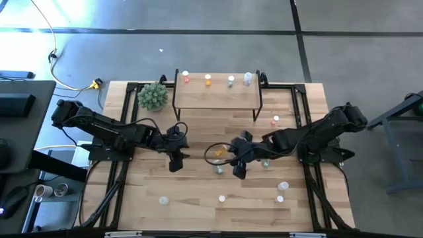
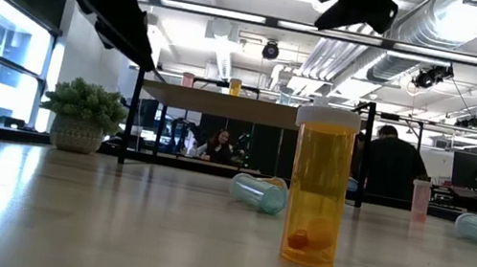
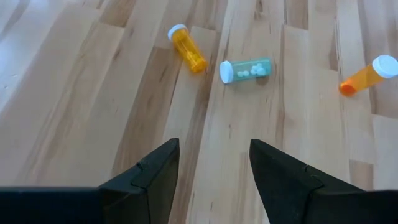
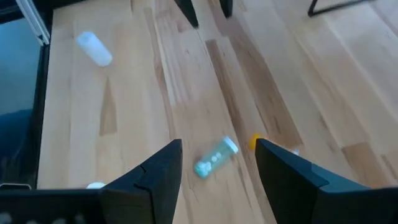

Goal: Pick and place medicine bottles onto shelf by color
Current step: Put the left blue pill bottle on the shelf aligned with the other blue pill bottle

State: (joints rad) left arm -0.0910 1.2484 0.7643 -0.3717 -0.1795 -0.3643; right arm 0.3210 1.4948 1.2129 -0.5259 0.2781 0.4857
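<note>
Both grippers hang open above the tabletop and hold nothing. My left gripper (image 1: 176,163) (image 3: 214,146) is left of centre. Beyond it lie an orange bottle (image 3: 188,48), a green bottle (image 3: 246,70) and another orange one (image 3: 367,76). My right gripper (image 1: 238,170) (image 4: 217,144) hovers at the centre, over a green bottle (image 4: 215,157) (image 1: 218,169) lying on its side. An orange bottle (image 1: 220,153) lies beside it. The shelf (image 1: 217,96) stands at the far edge with a pink (image 1: 186,78), an orange (image 1: 208,80), a green (image 1: 230,80) and a clear bottle (image 1: 248,79) upright on top.
A spiky green plant (image 1: 153,96) stands left of the shelf. Loose bottles are scattered about: green (image 1: 266,163), pink (image 1: 275,120), clear (image 1: 283,187) and several near the front edge. An orange bottle (image 2: 317,190) stands upright close to the low camera. People sit in the room behind.
</note>
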